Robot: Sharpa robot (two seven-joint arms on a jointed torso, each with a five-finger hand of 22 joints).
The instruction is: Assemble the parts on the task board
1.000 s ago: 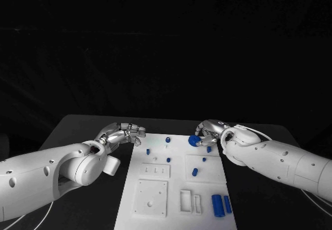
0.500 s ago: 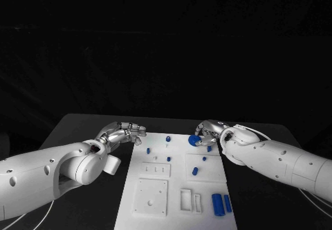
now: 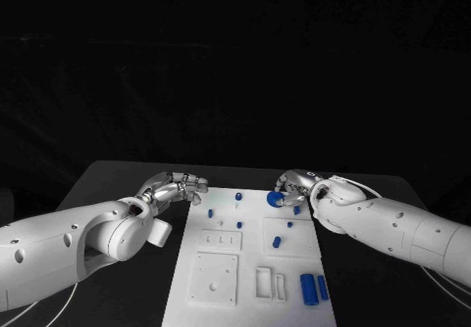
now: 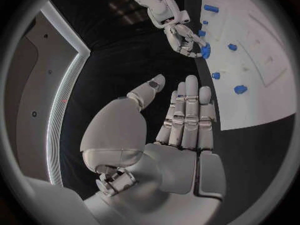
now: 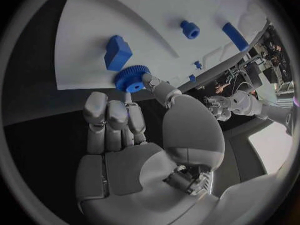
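The white task board (image 3: 221, 272) lies in the middle of the table. My right hand (image 3: 297, 186) is over its far right part and pinches a round blue gear (image 3: 275, 198) between thumb and fingers. In the right wrist view the gear (image 5: 131, 78) sits at the board's edge (image 5: 87, 70), next to a blue block (image 5: 117, 52). Whether the gear touches the board I cannot tell. My left hand (image 3: 177, 188) hovers beside the board's far left corner, holding nothing. In the left wrist view its fingers (image 4: 187, 115) are stretched out, with the thumb apart.
Small blue pegs stand on the board's far half (image 3: 237, 197) (image 3: 210, 214) (image 3: 277, 242). Two long blue parts (image 3: 309, 289) lie near the front right corner. Recessed slots (image 3: 222, 241) and a square plate (image 3: 214, 279) mark the board's front left. Black table lies on both sides.
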